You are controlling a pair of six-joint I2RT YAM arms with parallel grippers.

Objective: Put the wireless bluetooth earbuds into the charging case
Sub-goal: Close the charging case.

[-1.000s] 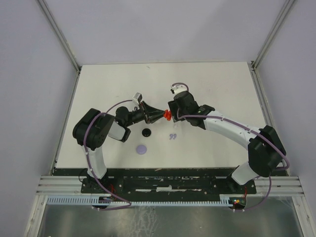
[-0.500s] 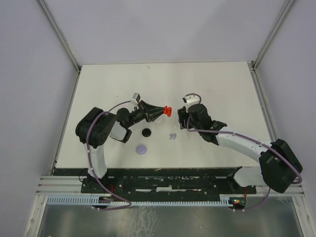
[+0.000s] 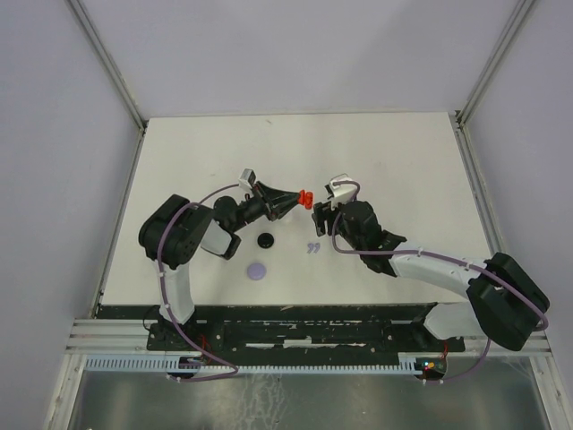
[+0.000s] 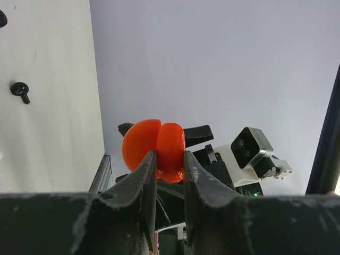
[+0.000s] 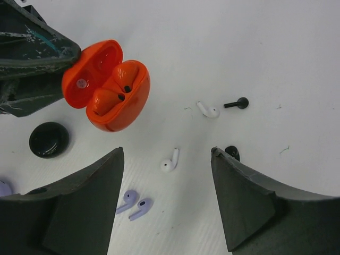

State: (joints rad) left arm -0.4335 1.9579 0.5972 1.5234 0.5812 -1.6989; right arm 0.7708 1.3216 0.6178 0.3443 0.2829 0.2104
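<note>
Pale grey walls (image 3: 295, 54) are enclosing a white surface (image 3: 394, 152) along its far, left and right edges, with metal struts (image 3: 109, 67) rising from the far corners. An aluminium rail (image 3: 304, 339) is running along the near edge, and soft, even light is falling throughout.

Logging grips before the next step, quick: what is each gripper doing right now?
Left gripper: closed on the open glossy orange-red clamshell charging case.
Right gripper: open, holding nothing.
</note>
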